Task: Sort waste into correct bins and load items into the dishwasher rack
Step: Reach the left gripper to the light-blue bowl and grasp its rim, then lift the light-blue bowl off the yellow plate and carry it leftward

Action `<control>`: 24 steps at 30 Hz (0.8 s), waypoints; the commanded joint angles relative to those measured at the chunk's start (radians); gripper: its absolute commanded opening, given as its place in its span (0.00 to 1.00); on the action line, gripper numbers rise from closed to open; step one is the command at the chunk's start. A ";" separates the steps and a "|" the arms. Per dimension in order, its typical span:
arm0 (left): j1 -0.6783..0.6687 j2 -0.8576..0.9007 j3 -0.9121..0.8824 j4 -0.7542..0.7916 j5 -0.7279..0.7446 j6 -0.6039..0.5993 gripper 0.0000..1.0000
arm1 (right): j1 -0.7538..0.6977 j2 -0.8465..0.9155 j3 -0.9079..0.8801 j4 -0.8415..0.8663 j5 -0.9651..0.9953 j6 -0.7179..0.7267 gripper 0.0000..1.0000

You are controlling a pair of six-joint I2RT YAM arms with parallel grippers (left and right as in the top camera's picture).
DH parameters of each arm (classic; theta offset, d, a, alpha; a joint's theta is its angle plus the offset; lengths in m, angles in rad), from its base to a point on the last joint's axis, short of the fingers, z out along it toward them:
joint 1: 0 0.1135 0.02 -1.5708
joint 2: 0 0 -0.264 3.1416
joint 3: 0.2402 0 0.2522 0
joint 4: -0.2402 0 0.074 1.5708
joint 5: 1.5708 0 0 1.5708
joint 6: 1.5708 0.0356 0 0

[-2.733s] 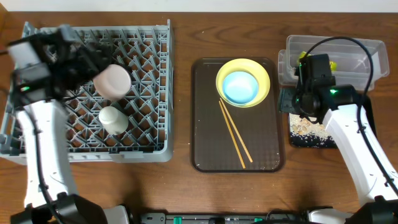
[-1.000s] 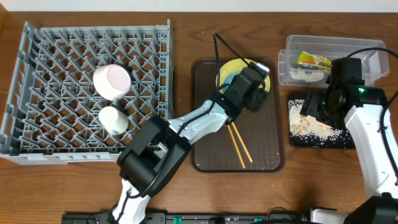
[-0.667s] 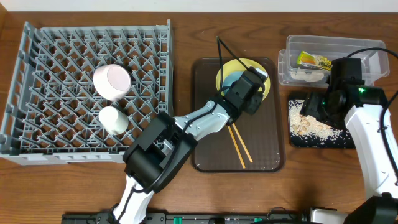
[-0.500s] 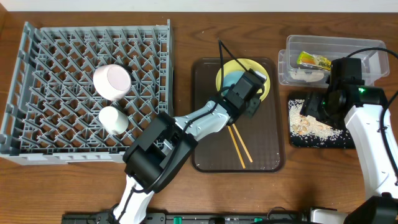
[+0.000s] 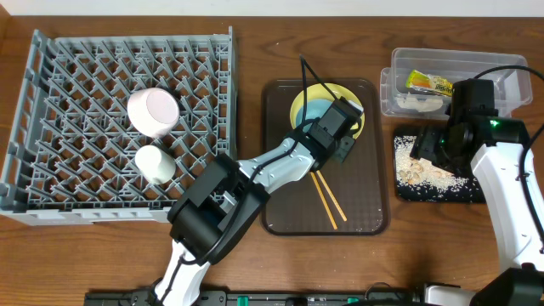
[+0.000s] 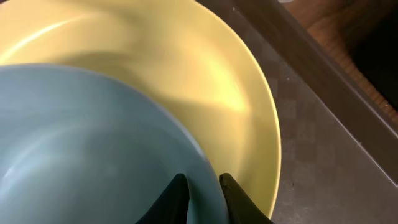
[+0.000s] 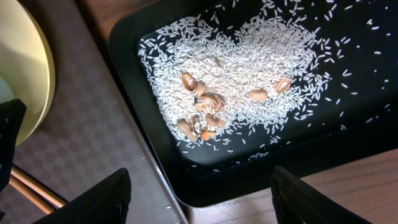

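My left gripper (image 6: 204,186) is shut on the rim of the light blue bowl (image 6: 81,143), one finger inside the wall and one outside. The bowl (image 5: 314,113) sits in the yellow plate (image 5: 299,100) on the brown serving tray (image 5: 285,204), with the chopsticks (image 5: 327,197) lying just in front. A white bowl (image 5: 154,110) and white cup (image 5: 154,162) stand in the dishwasher rack (image 5: 119,210). My right gripper (image 7: 199,186) hangs open over the black tray (image 7: 348,143), which holds rice scraps (image 7: 249,68). The wrapper (image 5: 429,82) and tissue (image 5: 415,102) lie in the clear tub (image 5: 510,64).
The left arm stretches diagonally from the table's front edge across the serving tray. The black tray (image 5: 438,191) lies right beside the serving tray's right edge, and the tub stands directly behind it. Bare wood shows between the rack and the serving tray.
The left arm swung from the rack to the plate. Its jaws closed onto the blue bowl's rim, and plate and bowl shifted slightly left. The right arm has shifted slightly right.
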 commanded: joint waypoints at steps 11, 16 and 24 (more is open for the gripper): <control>0.000 -0.051 0.020 -0.043 -0.012 -0.002 0.21 | -0.010 -0.012 0.015 0.000 0.007 -0.006 0.70; 0.000 -0.051 0.020 -0.044 -0.011 -0.002 0.20 | -0.010 -0.012 0.015 0.000 0.007 -0.006 0.70; 0.000 -0.080 0.020 -0.044 -0.012 -0.002 0.15 | -0.010 -0.012 0.015 0.002 0.007 -0.013 0.70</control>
